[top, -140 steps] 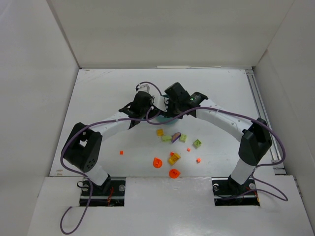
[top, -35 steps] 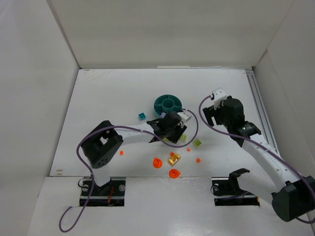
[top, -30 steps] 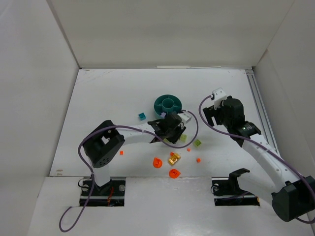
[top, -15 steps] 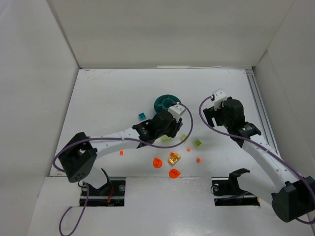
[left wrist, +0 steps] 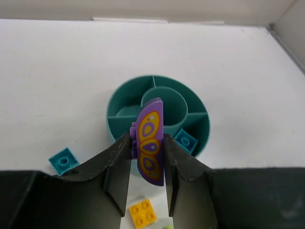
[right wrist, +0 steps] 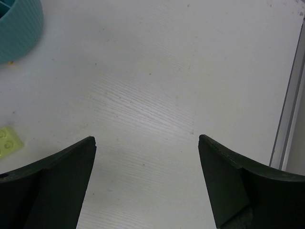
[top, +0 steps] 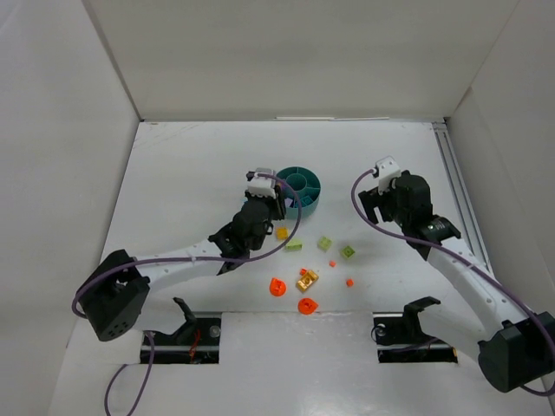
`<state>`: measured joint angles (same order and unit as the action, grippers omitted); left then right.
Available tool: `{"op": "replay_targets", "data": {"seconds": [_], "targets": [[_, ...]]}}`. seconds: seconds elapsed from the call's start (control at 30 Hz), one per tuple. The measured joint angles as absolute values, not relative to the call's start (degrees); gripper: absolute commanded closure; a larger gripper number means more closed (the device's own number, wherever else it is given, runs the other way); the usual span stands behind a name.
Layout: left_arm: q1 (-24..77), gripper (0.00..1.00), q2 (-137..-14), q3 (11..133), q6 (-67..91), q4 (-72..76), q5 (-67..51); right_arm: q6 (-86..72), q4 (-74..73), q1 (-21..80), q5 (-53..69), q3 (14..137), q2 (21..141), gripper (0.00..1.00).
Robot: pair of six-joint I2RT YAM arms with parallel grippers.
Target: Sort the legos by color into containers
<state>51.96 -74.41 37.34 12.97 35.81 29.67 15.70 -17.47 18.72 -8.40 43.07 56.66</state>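
Observation:
My left gripper [left wrist: 147, 143] is shut on a purple lego [left wrist: 150, 141] with yellow ovals, held upright just short of the teal dish of containers [left wrist: 119, 102]. One turquoise lego [left wrist: 186, 141] lies in the dish's near right section; another turquoise piece [left wrist: 63, 160] lies on the table to its left. A yellow lego [left wrist: 142, 213] sits below the jaws. From above, the left gripper [top: 273, 206] is at the dish's [top: 305, 192] near left side. The right gripper [top: 371, 201] stands open to the dish's right, with nothing between its jaws [right wrist: 147, 138].
Loose pieces lie between the arms: yellow [top: 282, 232], lime ones [top: 294, 245] [top: 324, 243] [top: 348, 252], gold [top: 306, 279], two orange rounds [top: 277, 287] [top: 306, 305] and small orange dots [top: 349, 282]. A metal rail [right wrist: 288, 119] runs along the right edge. White walls enclose the table.
The left gripper has swung away from the loose pieces, up and left to the dish, with the purple piece in its jaws. The right arm has moved away from the dish to the right, and its gripper has opened.

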Motion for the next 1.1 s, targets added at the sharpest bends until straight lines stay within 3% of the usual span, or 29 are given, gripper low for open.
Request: {"op": "replay_targets", "data": {"seconds": [0.33, 0.77, 1.1], "targets": [[49.7, 0.73, -81.6, 37.1, 15.3, 48.7, 38.3, 15.9, -17.5, 18.7, -8.4, 43.1, 57.7, 0.07], [49.1, 0.73, -87.6, 38.9, 23.5, 49.4, 42.9, 16.4, -17.5, 17.6, -8.4, 43.1, 59.4, 0.07], [49.1, 0.62, -90.1, 41.3, 27.7, 47.1, 43.6, 16.6, -17.5, 17.5, -8.4, 43.2, 60.1, 0.07]]}}
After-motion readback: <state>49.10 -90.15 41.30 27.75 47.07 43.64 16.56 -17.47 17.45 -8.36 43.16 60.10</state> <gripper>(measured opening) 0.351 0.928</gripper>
